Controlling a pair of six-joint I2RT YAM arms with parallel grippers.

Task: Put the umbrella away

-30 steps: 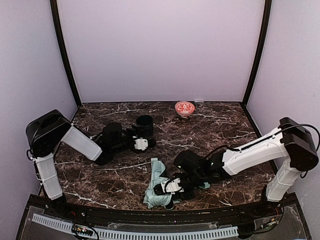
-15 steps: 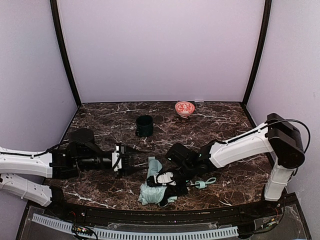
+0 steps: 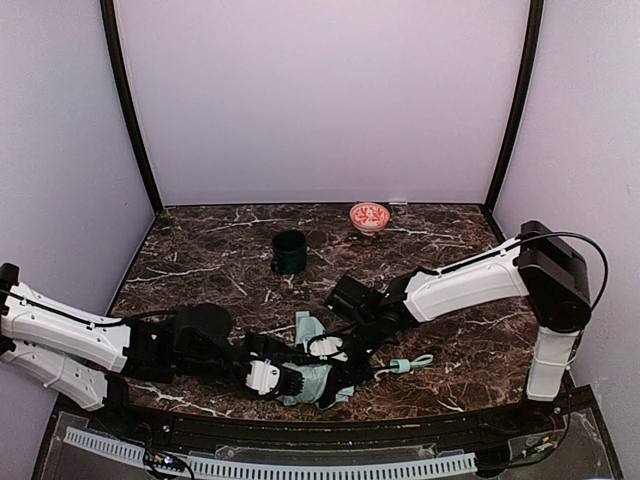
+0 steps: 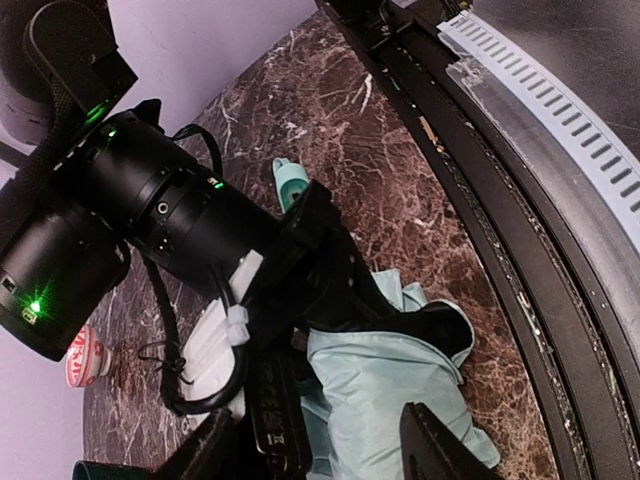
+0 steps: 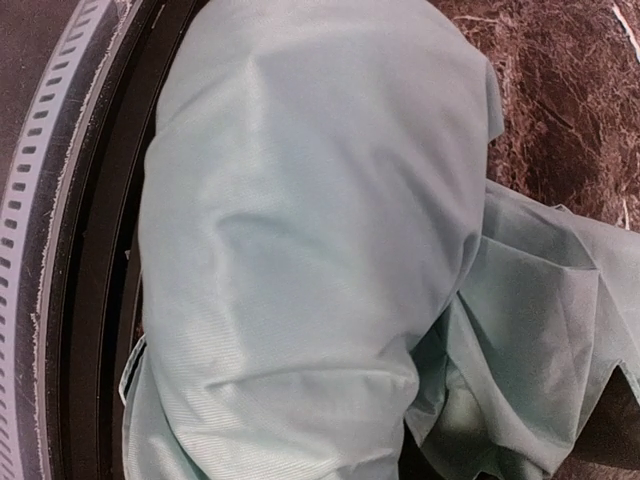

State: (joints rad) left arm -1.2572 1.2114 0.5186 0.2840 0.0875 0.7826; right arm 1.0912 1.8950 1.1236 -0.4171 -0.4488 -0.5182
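Note:
The umbrella (image 3: 312, 372) lies crumpled near the table's front edge, pale mint fabric. Its small mint handle and strap (image 3: 405, 365) lie to the right on the marble. My right gripper (image 3: 336, 357) reaches in from the right and is shut on the bundle. Mint fabric (image 5: 300, 250) fills the right wrist view and hides its fingers. My left gripper (image 3: 292, 381) comes in low from the left. In the left wrist view its fingers (image 4: 440, 450) stand apart, open, on either side of the fabric (image 4: 390, 375), beside the right gripper's black finger (image 4: 275, 420).
A dark green mug (image 3: 289, 251) stands at mid-table behind the umbrella. A red patterned bowl (image 3: 369, 216) sits by the back wall. The black front rail with its white slotted strip (image 4: 540, 120) runs just beyond the umbrella. Dark marble table (image 3: 200, 270).
My left arm has swung from beside the mug down to the front and reached the umbrella's left side. The right gripper drew the bundle slightly left, uncovering the handle.

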